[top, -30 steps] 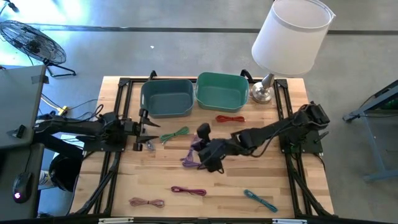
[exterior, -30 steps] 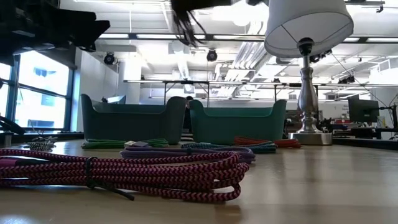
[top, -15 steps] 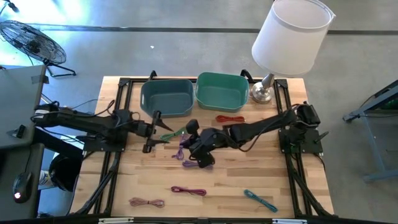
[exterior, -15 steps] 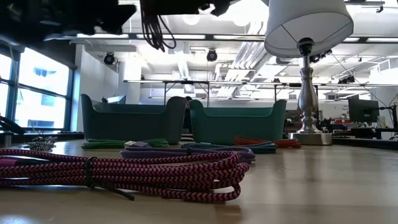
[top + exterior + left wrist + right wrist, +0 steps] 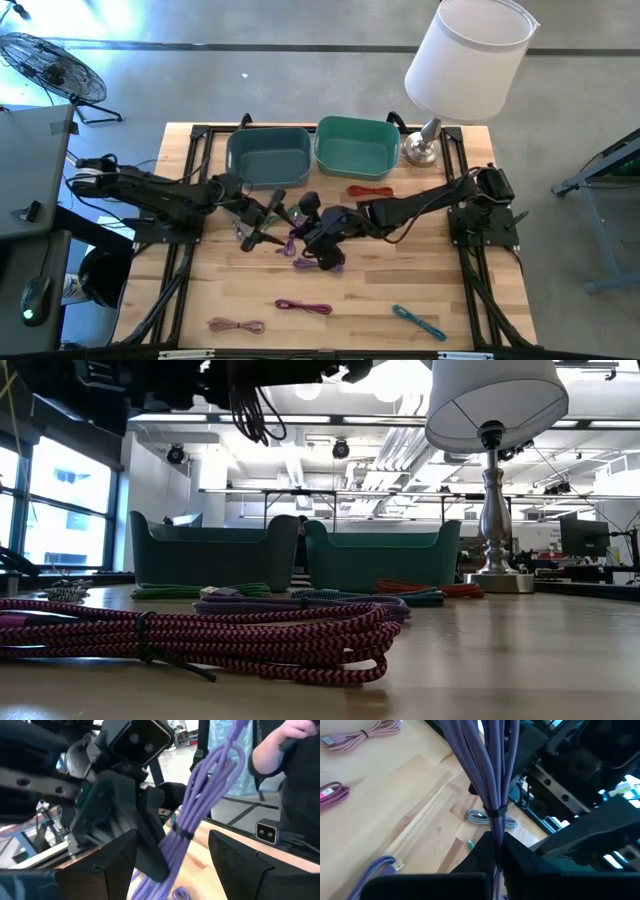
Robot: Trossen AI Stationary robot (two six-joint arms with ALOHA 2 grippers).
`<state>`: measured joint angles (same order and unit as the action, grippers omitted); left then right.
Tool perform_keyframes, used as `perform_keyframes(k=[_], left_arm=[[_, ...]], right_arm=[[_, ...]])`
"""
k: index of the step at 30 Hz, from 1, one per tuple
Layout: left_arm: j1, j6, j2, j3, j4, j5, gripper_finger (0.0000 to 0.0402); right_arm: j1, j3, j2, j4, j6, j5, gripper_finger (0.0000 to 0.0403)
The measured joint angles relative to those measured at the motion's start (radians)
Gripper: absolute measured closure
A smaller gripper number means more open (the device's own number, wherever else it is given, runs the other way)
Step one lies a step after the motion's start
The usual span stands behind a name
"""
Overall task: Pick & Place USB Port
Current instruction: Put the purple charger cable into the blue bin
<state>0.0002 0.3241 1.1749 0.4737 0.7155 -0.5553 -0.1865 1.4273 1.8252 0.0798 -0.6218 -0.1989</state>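
Note:
A tied purple cable bundle [image 5: 293, 243] is lifted over the table's middle, in my right gripper [image 5: 306, 232]. In the low view its loops [image 5: 252, 410] show high above the tabletop. My left gripper [image 5: 263, 226] has reached in from the table's left and is open. In the left wrist view its two fingers stand on either side of the bundle [image 5: 200, 795], apart from it, with my left gripper [image 5: 172, 840] facing the right one. A second purple cable [image 5: 322, 263] lies flat on the wood just nearer than the grippers. My right gripper [image 5: 496, 847] pinches the purple bundle between its two fingers, just behind the bundle's tie [image 5: 495, 811]. All strands run together through the fingers. The rest of the bundle [image 5: 487, 760] sticks out past the fingertips toward the left arm, lifted clear of the table.
A blue-grey bin [image 5: 268, 157] and a green bin [image 5: 358, 147] stand at the far edge, a lamp [image 5: 425, 140] to their right. Loose cables lie around: green [image 5: 281, 215], red [image 5: 370, 190], grey [image 5: 480, 817], magenta [image 5: 303, 306], teal [image 5: 418, 321], pink [image 5: 236, 325].
My right gripper carried the lifted purple bundle toward the table's left, then held still. My left gripper moved steadily toward the table's right, until its open fingers came to stand around the bundle.

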Motion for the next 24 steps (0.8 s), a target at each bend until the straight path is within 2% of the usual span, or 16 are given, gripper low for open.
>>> perform_keyframes(k=[6,11,16,24], left_arm=[[-0.023,-0.001,0.002,0.026,0.004,-0.036,0.0163],[-0.083,0.052,0.002,0.043,0.002,-0.027,0.0163],[-0.121,0.103,0.002,0.043,-0.005,0.071,0.0163],[-0.126,0.117,0.002,0.043,-0.038,0.150,0.0163]], right_arm=[[0.006,0.000,0.000,0.012,0.004,-0.049,0.0395],[0.013,0.000,0.000,0.012,0.013,-0.032,0.0395],[0.019,0.000,0.000,0.013,0.014,-0.038,0.0395],[0.017,-0.001,0.000,0.012,0.016,-0.036,0.0395]])
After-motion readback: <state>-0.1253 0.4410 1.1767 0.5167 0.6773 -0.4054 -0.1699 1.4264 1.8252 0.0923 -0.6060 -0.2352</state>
